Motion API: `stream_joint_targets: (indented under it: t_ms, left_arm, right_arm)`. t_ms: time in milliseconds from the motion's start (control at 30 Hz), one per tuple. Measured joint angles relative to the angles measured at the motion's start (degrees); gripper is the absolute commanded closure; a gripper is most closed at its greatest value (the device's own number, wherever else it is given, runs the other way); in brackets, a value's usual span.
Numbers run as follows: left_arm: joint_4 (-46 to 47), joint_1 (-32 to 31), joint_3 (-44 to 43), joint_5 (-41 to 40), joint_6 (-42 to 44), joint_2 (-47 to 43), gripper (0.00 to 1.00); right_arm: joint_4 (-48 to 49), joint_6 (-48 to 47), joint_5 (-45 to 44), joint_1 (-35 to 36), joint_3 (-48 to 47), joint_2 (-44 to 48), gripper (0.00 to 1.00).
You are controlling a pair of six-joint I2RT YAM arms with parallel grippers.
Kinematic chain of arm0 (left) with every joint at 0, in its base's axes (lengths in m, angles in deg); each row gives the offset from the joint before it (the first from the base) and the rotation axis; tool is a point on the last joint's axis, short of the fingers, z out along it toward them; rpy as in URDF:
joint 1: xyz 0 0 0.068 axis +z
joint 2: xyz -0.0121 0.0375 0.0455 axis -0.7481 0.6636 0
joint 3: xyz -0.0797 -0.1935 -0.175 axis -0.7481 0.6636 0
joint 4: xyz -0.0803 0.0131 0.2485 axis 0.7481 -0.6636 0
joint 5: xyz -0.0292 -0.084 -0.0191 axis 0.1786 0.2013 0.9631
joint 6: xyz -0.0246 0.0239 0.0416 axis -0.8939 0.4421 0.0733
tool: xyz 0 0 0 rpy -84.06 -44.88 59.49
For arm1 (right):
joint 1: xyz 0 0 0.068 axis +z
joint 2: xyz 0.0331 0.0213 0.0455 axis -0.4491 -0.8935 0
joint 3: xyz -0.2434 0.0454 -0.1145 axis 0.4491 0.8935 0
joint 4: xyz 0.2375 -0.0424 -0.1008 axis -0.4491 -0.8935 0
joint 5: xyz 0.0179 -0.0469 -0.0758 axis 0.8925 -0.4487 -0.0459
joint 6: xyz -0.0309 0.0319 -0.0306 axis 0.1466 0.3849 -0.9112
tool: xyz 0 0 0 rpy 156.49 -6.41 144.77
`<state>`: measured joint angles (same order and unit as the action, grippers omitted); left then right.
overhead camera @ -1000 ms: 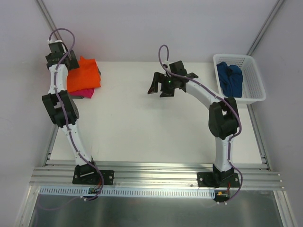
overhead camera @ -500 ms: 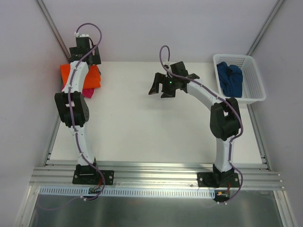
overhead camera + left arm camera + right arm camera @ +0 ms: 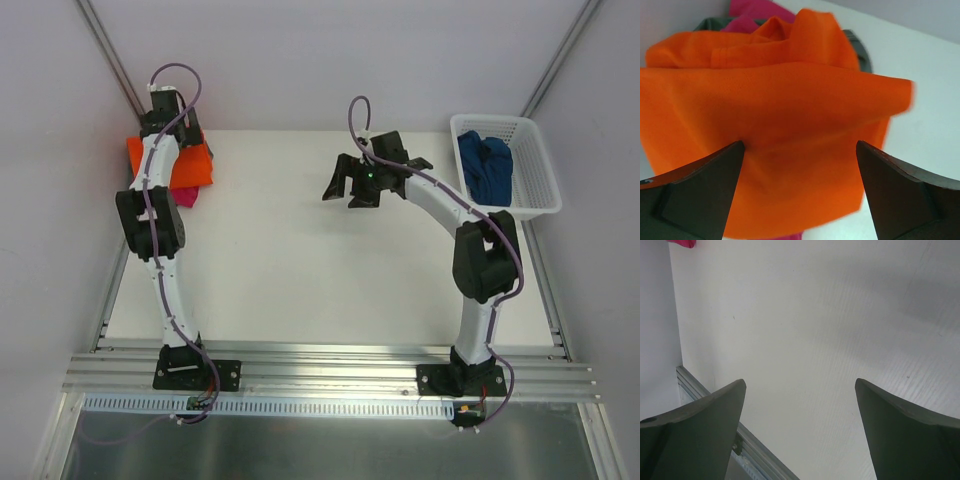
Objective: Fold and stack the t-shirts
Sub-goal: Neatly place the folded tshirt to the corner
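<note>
Left gripper (image 3: 800, 150) hung over orange t-shirt (image 3: 790, 110), jaws spread wide, holding nothing. Shirt lay atop pink t-shirt (image 3: 186, 196) and grey t-shirt (image 3: 860, 49) at far-left corner of table (image 3: 300, 270). Right gripper (image 3: 800, 385) likewise spread, empty, above table middle. Crumpled dark blue t-shirt (image 3: 484, 166) sat in white basket (image 3: 540, 170).

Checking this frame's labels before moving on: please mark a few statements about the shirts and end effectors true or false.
1. The dark blue t-shirt lies in the white basket. True.
2. The right end effector holds a shirt. False: it is open and holds nothing, over the table.
3. The orange t-shirt lies on the pink t-shirt. True.
4. The left end effector is shut on the orange t-shirt. False: its jaws stand open over it.
</note>
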<state>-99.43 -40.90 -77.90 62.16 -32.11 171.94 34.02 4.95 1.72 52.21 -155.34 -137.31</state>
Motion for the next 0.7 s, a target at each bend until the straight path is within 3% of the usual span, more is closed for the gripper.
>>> stream_joint_targets:
  t_ms: [167, 367, 567, 700]
  left_arm:
    - [1.27, 2.08, -2.36, 0.15, 0.07, 8.22, 0.04]
    - [3.08, 1.27, -4.96, -0.68, 0.17, 11.41, 0.03]
    - [3.72, -0.52, -3.72, -6.36, -0.28, 10.08, 0.01]
    - [1.75, -3.93, 0.31, -8.87, -0.2, 2.54, 0.01]
  right_arm:
    - [-0.07, 0.0, 0.0, -0.22, 1.7, 0.02, 0.04]
    - [-0.2, 0.0, 0.02, -0.28, 1.84, 0.02, 0.04]
    - [-0.37, -1.77, -1.33, -0.31, 1.84, 0.24, 0.04]
    - [-1.7, -4.76, -7.74, -0.31, 2.78, 3.93, 0.04]
